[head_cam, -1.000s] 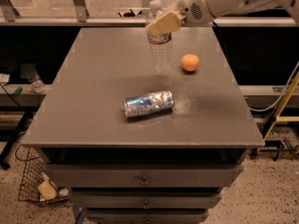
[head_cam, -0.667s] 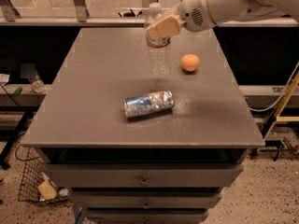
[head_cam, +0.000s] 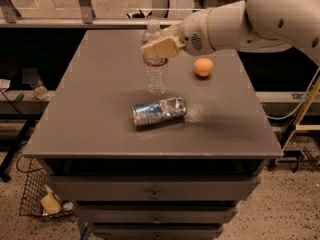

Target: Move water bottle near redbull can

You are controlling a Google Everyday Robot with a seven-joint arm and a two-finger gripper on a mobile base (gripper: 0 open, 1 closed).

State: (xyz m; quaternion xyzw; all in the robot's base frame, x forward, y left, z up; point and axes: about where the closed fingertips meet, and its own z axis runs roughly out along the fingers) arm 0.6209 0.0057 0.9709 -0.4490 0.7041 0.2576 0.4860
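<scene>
We saw the tool (head_cam: 160, 48) pinching the water bottle (head_cam: 156, 76) around its shoulder, below the white cap. The bottle stood upright just behind the redbull can (head_cam: 159, 112). The can lay on its side in the middle of the tabletop (head_cam: 90, 109). Bare matte grey surface stretched left of the can and in front of it to the edge. A round orange fruit (head_cam: 203, 67) sat behind and right of the can. The bottle was clear ribbed plastic, the can shiny blue and silver.

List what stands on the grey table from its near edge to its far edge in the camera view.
Slim blue-and-silver redbull can lying on its side → tall clear plastic water bottle, upright, clasped near its top by the beige gripper → round orange fruit.
</scene>
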